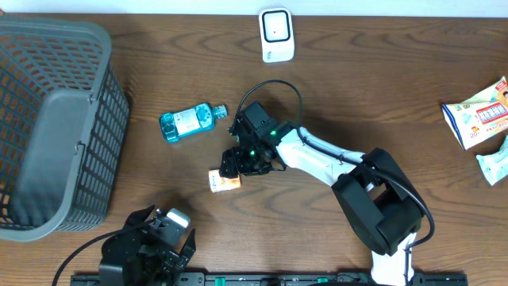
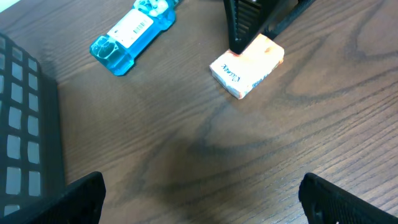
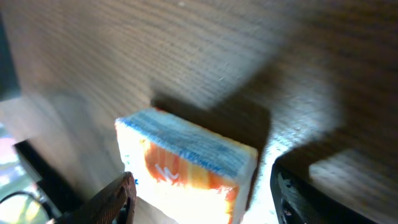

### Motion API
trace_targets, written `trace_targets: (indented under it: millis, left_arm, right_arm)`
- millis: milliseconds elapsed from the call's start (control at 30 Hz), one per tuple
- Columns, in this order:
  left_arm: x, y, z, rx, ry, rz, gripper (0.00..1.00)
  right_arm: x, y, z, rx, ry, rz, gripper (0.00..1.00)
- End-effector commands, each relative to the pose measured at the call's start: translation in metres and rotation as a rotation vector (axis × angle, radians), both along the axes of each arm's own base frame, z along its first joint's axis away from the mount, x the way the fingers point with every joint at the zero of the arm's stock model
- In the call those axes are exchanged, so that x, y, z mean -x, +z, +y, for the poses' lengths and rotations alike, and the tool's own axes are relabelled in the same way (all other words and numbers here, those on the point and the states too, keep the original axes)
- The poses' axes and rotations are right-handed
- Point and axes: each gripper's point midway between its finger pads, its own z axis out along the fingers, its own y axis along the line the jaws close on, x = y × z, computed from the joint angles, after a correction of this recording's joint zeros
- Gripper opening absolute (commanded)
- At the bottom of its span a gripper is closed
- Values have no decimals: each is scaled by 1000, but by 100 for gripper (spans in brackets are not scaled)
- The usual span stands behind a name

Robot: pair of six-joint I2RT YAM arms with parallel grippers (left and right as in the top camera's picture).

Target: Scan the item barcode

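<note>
Orange-and-white, the small box lies flat near the middle of the wooden worktop, slightly toward the robot-side edge, with a blue bottle lying just beyond it toward the far edge. The right claw is lowered onto the small box with one finger at one side and the other at the opposite side, where a thin dark gap shows, so it is not yet grasping the box. The left claw sits by the robot-side edge, released wide and well apart from the box.
</note>
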Motion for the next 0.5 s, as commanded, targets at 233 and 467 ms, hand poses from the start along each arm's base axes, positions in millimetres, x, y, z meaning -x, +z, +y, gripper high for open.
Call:
trace_targets:
  millis: [233, 467]
  left_arm:
    - [1, -3, 3, -18, 8, 10, 99]
    - [1, -3, 3, -18, 8, 10, 99]
  right_arm:
    - [7, -14, -4, 21, 33, 6, 39]
    - [-1, -30, -21, 134, -13, -37, 1]
